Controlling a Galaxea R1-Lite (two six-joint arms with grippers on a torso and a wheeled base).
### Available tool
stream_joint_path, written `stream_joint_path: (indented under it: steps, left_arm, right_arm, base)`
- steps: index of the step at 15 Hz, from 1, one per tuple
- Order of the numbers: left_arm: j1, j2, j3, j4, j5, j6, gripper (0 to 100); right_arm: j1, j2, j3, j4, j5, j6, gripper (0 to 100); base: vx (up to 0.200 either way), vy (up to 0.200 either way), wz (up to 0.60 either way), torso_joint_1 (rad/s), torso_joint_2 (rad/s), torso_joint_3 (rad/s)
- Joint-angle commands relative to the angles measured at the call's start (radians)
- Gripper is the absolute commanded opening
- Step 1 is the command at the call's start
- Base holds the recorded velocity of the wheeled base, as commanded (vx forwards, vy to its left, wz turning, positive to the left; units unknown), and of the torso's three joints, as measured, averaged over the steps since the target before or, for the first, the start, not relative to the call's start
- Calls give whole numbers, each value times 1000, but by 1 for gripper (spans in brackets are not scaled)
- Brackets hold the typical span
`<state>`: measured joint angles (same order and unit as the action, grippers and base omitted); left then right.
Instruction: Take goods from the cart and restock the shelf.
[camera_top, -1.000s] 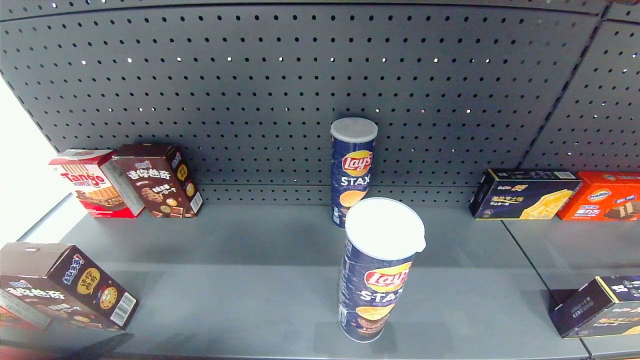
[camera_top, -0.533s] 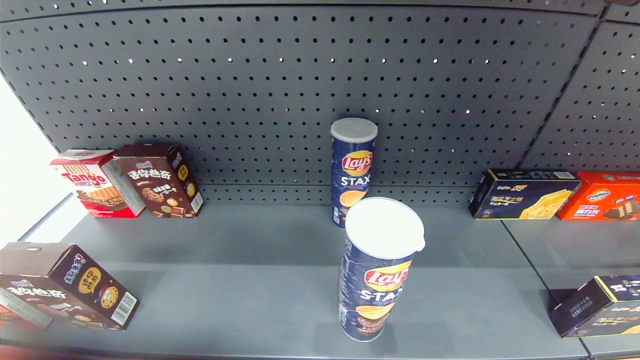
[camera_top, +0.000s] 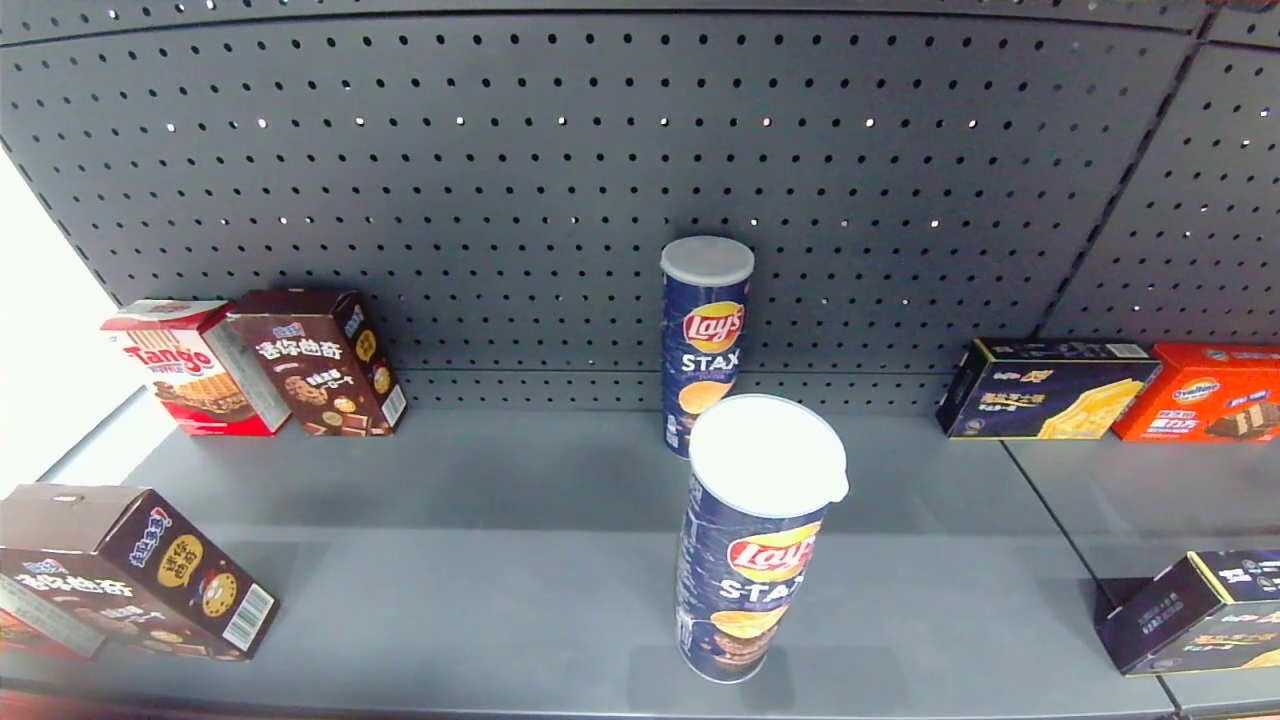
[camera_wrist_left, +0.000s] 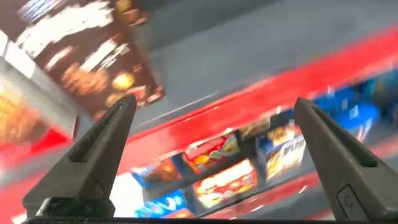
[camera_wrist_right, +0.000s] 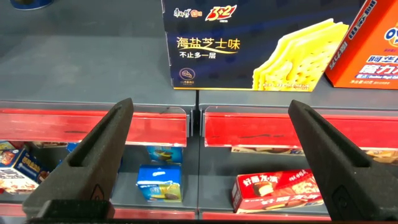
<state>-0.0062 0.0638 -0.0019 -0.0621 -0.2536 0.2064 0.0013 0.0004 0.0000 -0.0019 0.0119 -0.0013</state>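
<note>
Shelf (camera_top: 450, 520) bears chip cans (camera_top: 750, 570); left gripper (camera_wrist_left: 214, 102), right gripper (camera_wrist_right: 211, 104) splayed empty; lower-tier boxes (camera_wrist_right: 280, 190) beyond.

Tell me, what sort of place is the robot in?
Most likely a shop aisle, or a mock-up of one: a grey shelf with a pegboard back, crisp tubes and snack boxes on display, and red rails along the shelf edges.

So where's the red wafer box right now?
In the head view, the red wafer box stands at the back left of the shelf, beside a brown cookie box.
</note>
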Motion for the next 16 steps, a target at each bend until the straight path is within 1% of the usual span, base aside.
stream_joint_path:
  steps: [1,2,3,5,6,7,8,9,10,11,12,16]
  left_arm:
    - [9,-64,0,-4,4,-47,100]
    - [9,-64,0,-4,2,-55,100]
    - [9,-64,0,-4,-1,-55,100]
    - [9,-64,0,2,-18,-68,100]
    - [9,-64,0,-1,48,-71,100]
    - [9,-64,2,5,186,-70,100]
    - [9,-64,0,39,323,-114,100]
    - [9,-64,2,58,320,-133,100]
    - [8,-64,0,62,278,-139,100]
    - [8,-64,0,64,220,-147,100]
    - [6,-64,-1,67,194,-147,100]
    - [6,-64,-1,65,198,-154,100]
  right_arm:
    - [0,0,0,0,0,0,100]
    - [0,0,0,-1,0,0,100]
    - [0,0,0,-1,0,0,100]
    - [0,0,0,-1,0,0,100]
    - [0,0,0,0,0,0,100]
    - [0,0,0,-1,0,0,100]
    - [0,0,0,-1,0,0,100]
    - [0,0,0,-1,0,0,100]
    - [0,0,0,0,0,0,100]
    - [0,0,0,0,0,0,100]
    - [0,0,0,0,0,0,100]
    - [2,0,-2,2,6,-6,100]
  base:
    - [0,0,0,0,0,0]
    - [0,0,0,0,0,0]
    - [0,0,0,0,0,0]
    - [0,0,0,0,0,0]
    - [0,0,0,0,0,0]
    - [0,0,0,0,0,0]
    - [0,0,0,0,0,0]
    - [0,0,0,0,0,0]
    - [0,0,0,0,0,0]
    - [0,0,0,0,0,0]
    - [0,0,0,0,0,0]
    - [0,0,0,0,0,0]
